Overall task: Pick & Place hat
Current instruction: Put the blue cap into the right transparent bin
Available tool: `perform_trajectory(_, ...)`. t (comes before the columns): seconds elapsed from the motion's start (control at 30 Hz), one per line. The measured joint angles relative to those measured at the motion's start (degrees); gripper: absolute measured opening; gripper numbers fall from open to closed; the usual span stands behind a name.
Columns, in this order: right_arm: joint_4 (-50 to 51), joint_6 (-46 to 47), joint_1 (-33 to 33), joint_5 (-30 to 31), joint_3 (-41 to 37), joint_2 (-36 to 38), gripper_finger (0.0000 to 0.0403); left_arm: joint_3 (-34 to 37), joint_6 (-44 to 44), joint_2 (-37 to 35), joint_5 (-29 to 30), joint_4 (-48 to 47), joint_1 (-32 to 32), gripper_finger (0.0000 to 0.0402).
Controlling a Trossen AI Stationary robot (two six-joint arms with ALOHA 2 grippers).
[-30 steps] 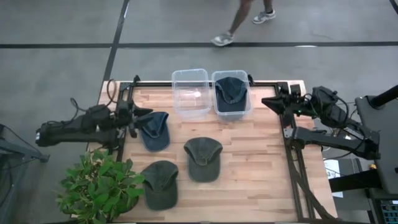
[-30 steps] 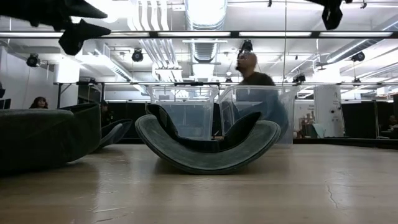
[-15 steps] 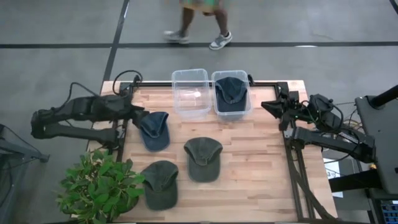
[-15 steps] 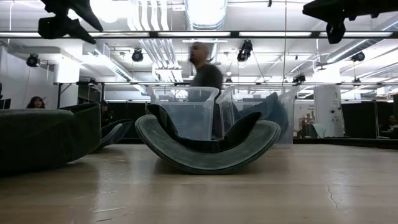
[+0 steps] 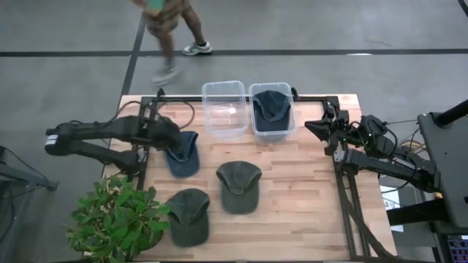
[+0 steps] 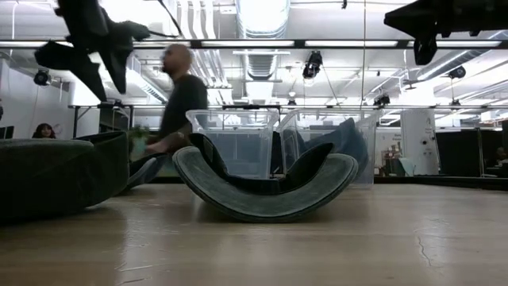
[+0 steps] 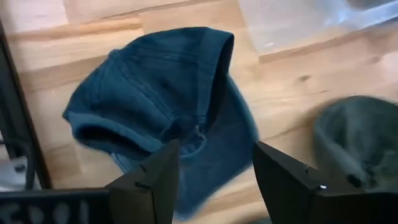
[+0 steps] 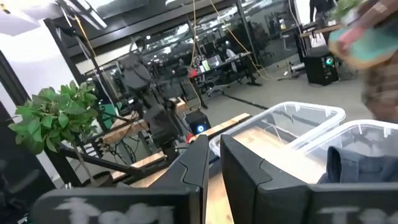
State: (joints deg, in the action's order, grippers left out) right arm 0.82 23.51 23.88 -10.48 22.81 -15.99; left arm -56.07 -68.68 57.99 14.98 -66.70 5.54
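Note:
A blue hat (image 5: 183,153) lies on the table's left part, crown up, and fills the left wrist view (image 7: 161,106). My left gripper (image 5: 171,140) hovers open just above its left edge, fingers apart over the hat (image 7: 214,155) without touching it; in the low view it hangs high at the left (image 6: 107,59). Two green hats (image 5: 239,186) (image 5: 190,215) lie nearer the near edge. Two clear bins (image 5: 224,109) (image 5: 272,109) stand at the far edge; the right one holds another blue hat (image 5: 272,107). My right gripper (image 5: 319,126) waits shut at the table's right edge.
A potted plant (image 5: 117,219) stands off the table's near-left corner. A dark frame rail (image 5: 344,190) runs along the right edge. A person (image 5: 164,29) walks on the floor beyond the far edge. Bare wood (image 5: 300,190) lies right of the green hats.
My left gripper has sunk lower beside the blue hat and tipped down over it, still open. My right arm has shifted slightly toward the table. The person has walked leftward beyond the far edge. No hat has moved.

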Motion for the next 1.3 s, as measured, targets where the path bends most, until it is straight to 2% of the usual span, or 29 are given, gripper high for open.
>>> perform_trajectory(0.1,0.02,-0.76,-0.02,-0.02,0.33,0.12,0.0038,0.28,0.91,1.79,2.05,0.59,0.00,0.0193)
perform_trajectory(0.3,0.13,-0.90,-0.02,-0.02,0.33,0.52,0.0038,0.18,-2.07,3.16,2.36,0.71,0.00,0.0193)
perform_trajectory(0.53,0.20,-0.88,-0.01,-0.02,0.35,0.61,0.0038,0.17,-9.81,3.64,2.01,0.14,-0.11,0.0193)
perform_trajectory(0.67,0.24,-0.88,0.00,-0.02,0.39,0.61,0.0038,0.17,-10.94,3.76,-2.11,-1.52,-0.13,0.0193)
perform_trajectory(0.77,0.30,-0.86,-0.02,-0.02,0.39,0.61,0.0038,0.17,-12.20,3.74,-5.52,-6.88,-0.22,0.0193)
perform_trajectory(0.9,0.30,-0.91,-0.02,-0.02,0.40,0.61,0.0038,0.29,-17.60,3.73,-6.45,-12.52,-0.90,0.0193)
perform_trajectory(1.3,0.32,-0.97,0.00,-0.02,0.42,0.59,0.0038,8.66,-25.82,3.95,-10.44,-8.29,-2.08,0.0193)
